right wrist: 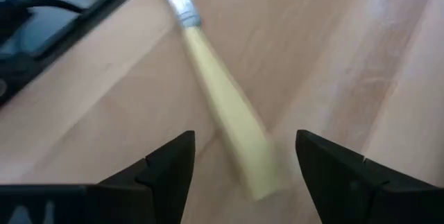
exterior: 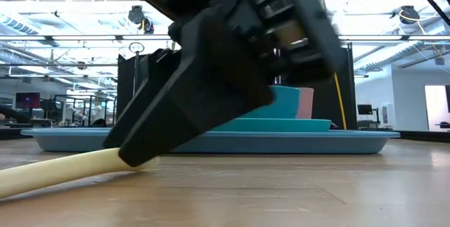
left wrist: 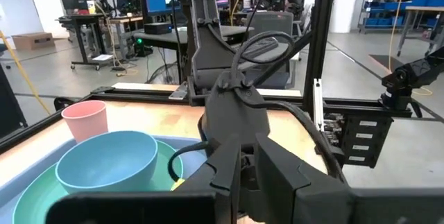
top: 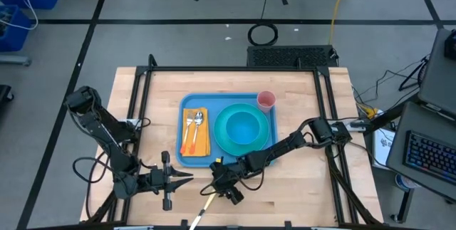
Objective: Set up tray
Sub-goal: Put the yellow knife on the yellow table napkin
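The blue tray (top: 187, 155) lies mid-table. It holds an orange napkin (top: 201, 141) with a fork and a spoon, a turquoise plate (top: 222, 141) with a bowl (top: 244, 124) on it, and a pink cup (top: 266, 100). A knife with a cream handle (top: 205, 205) lies flat on the wood between the tray and the table's near edge. My right gripper (right wrist: 243, 175) is open and slants down over the handle's tray-side end (right wrist: 253, 175). One finger stands on each side of it with a gap. My left gripper (top: 187, 179) hovers left of it, shut and empty.
Black frame rails (top: 142, 95) run along the table's left, right and far sides. Bare wood (top: 299, 201) lies between the tray and the near edge. My right arm (left wrist: 229, 113) stretches across in front of the bowl (left wrist: 107, 158) and cup (left wrist: 87, 116).
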Robot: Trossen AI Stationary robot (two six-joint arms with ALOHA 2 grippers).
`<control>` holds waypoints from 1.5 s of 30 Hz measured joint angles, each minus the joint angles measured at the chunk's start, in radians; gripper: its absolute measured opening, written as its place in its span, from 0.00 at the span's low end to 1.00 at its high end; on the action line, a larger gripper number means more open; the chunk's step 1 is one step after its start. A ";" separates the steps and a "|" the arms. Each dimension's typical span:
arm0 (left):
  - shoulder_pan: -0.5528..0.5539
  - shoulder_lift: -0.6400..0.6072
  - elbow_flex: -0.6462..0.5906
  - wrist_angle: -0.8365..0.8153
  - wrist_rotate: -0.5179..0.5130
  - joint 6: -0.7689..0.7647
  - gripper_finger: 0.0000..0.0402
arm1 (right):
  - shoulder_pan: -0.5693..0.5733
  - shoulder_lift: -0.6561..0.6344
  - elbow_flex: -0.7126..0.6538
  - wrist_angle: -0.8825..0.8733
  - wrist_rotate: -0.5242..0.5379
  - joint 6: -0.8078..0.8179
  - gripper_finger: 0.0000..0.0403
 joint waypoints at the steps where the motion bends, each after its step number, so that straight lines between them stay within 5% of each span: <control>1: 0.000 0.000 0.000 0.000 0.000 0.000 0.12 | -0.002 0.007 0.000 0.009 0.001 0.001 0.59; 23: 0.000 0.000 0.000 -0.010 0.009 0.011 0.12 | -0.005 0.057 0.000 0.104 -0.026 0.067 0.11; 37: 0.000 0.000 0.000 0.004 0.006 0.012 0.12 | -0.006 0.054 0.000 0.181 -0.013 0.234 0.10; 45: -0.047 0.000 0.000 0.144 -0.091 0.142 0.12 | 0.011 0.053 0.000 0.293 -0.048 0.427 0.10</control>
